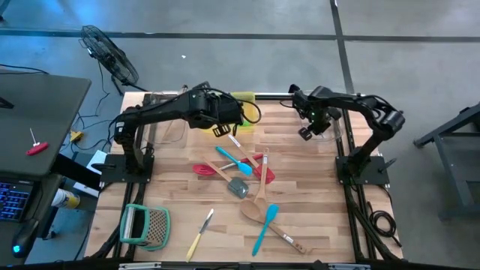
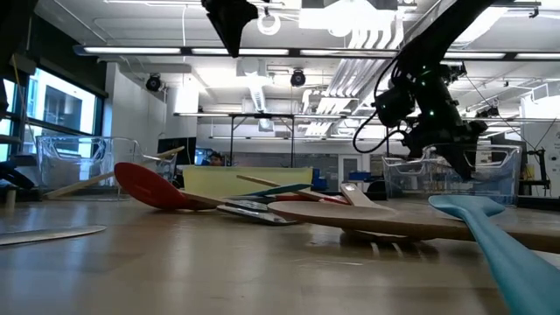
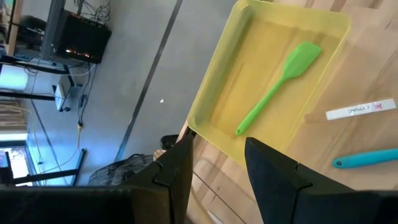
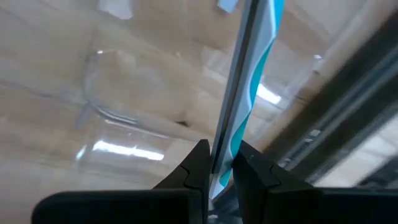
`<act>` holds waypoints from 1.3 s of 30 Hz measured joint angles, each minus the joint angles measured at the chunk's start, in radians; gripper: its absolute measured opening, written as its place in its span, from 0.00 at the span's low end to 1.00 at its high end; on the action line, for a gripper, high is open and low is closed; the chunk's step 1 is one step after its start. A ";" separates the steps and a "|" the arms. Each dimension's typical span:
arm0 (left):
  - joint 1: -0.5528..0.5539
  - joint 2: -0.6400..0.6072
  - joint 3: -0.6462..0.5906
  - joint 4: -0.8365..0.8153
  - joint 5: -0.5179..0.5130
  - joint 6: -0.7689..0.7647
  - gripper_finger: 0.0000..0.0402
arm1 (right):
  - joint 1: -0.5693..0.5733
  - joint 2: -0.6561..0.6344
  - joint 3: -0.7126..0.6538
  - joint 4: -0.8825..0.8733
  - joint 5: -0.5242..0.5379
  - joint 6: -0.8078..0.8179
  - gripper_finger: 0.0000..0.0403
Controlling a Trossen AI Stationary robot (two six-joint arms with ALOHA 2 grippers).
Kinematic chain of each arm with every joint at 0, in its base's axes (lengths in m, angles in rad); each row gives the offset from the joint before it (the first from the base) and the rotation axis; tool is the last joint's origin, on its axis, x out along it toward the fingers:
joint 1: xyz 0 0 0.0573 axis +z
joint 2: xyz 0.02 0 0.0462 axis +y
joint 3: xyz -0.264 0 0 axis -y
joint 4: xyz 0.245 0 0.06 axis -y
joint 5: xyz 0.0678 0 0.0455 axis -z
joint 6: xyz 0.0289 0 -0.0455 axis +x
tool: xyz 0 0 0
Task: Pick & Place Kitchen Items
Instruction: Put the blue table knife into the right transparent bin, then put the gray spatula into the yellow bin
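The kitchen items lie in a loose pile at the centre of the high view: a red spatula (image 1: 201, 169), a blue spatula (image 1: 229, 159), a grey spatula (image 1: 238, 188) and wooden spoons (image 1: 259, 210). A green spatula (image 3: 280, 86) rests inside the yellow tray (image 3: 219, 74) at top centre. The right gripper (image 4: 221, 169), upper right, is clenched on a thin teal-and-white utensil (image 4: 249, 93) above a clear container (image 4: 118, 118). The left gripper (image 3: 217, 165) hovers by the tray, fingers parted, grasping nothing

Bare worktop (image 1: 315, 217) along the right side, heap of utensils (image 1: 244, 176) crowding the middle, yellow tray (image 3: 273, 68) at the back edge, grater (image 1: 148, 226) front left
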 joint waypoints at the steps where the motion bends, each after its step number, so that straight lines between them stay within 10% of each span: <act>1: 0.000 0.000 0.000 0.000 0.000 0.000 0.35 | 0.000 -0.007 0.000 -0.007 0.015 0.000 0.09; 13: 0.000 0.000 0.000 0.000 -0.009 0.001 0.35 | -0.051 -0.033 0.000 -0.070 -0.031 0.066 0.09; 29: 0.000 0.000 0.000 -0.019 -0.003 -0.010 0.35 | -0.056 -0.041 0.002 -0.089 0.020 0.052 0.34; 39: -0.025 -0.001 0.000 -0.019 0.015 -0.006 0.35 | 0.008 -0.266 0.141 -0.079 0.070 -0.017 0.32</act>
